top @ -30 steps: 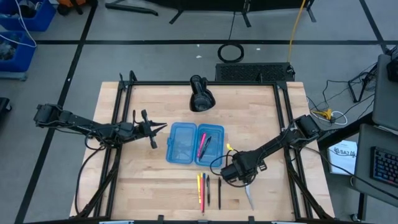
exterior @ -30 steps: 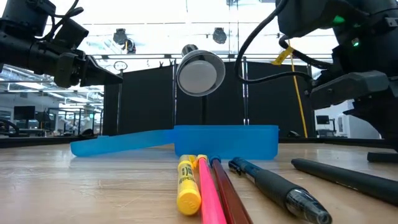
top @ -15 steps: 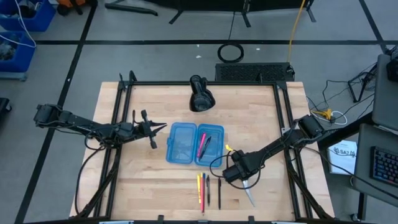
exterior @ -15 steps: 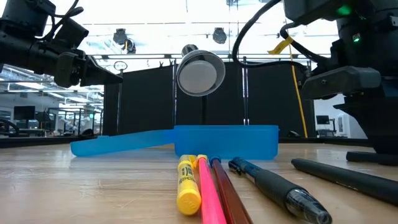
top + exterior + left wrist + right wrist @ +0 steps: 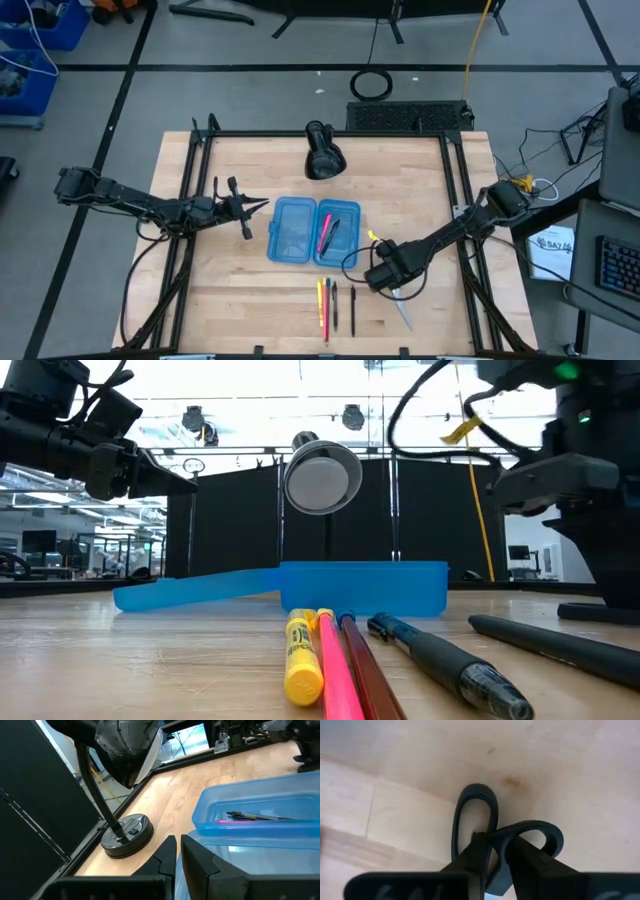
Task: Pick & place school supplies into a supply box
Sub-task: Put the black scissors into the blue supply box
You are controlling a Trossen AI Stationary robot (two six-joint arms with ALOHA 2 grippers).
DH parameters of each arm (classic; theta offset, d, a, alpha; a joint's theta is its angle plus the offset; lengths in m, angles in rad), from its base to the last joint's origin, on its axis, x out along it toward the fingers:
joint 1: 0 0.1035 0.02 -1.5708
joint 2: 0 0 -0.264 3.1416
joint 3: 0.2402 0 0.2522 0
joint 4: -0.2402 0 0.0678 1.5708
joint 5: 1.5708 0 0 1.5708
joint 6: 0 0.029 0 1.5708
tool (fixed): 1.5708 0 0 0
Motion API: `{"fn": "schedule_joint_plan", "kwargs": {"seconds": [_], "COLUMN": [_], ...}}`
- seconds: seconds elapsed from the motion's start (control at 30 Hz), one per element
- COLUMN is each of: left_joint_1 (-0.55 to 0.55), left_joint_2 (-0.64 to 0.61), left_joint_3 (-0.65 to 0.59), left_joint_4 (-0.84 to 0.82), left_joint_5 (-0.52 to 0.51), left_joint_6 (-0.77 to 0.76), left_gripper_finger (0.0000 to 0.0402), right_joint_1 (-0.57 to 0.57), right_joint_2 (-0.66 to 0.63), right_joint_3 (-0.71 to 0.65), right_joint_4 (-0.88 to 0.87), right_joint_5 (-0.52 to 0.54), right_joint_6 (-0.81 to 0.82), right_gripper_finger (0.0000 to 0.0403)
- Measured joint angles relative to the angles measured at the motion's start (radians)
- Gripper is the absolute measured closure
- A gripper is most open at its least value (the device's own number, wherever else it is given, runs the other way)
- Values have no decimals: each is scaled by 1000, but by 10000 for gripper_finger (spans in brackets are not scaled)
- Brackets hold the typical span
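The scissors lie near the table's front right; their silver blades (image 5: 402, 312) stick out toward the near edge from under my right gripper (image 5: 385, 275), which points down and is shut on their black handles (image 5: 475, 820). The translucent blue supply box (image 5: 313, 232) lies open at the table's middle, with a pink pen and a black pen (image 5: 327, 232) in its right half. Several pens and pencils (image 5: 335, 305) lie side by side in front of the box. My left gripper (image 5: 250, 205) hovers shut, left of the box. My right gripper pinches the scissors between its two fingers (image 5: 475, 860) where the two handle loops meet (image 5: 496, 851). The fingers come from above, pointing down. The loops reach out beyond the fingertips. Whether the scissors are clear of the table, I cannot tell.
A black gooseneck lamp (image 5: 322, 152) stands at the table's far middle, behind the box. Black frame rails (image 5: 190, 230) run along the left and right sides. Bare wood lies between the box and the right rail.
My right gripper has risen a little and shifted slightly toward the table's right edge. The scissors' blades have shifted a little with it. The left arm has kept still.
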Motion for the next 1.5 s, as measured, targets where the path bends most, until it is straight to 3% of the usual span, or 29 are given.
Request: {"fn": "schedule_joint_plan", "kwargs": {"seconds": [0.4,0.73,1.17,1.5], "left_joint_1": [0,0,0,0], "left_joint_2": [0,0,0,0], "left_joint_3": [0,0,0,0], "left_joint_4": [0,2,8,12], "left_joint_5": [1,2,2,2], "left_joint_6": [0,1,17,14], "left_gripper_finger": [369,369,369,369], "right_joint_1": [-2,-4,-12,-58], "right_joint_2": [-124,-126,-127,-127], "right_joint_3": [-3,24,175,225], "right_joint_4": [-24,-31,-52,-8], "right_joint_5": [104,112,235,262], "right_joint_6": [7,-22,-119,-194], "right_gripper_finger": [384,384,391,392]}}
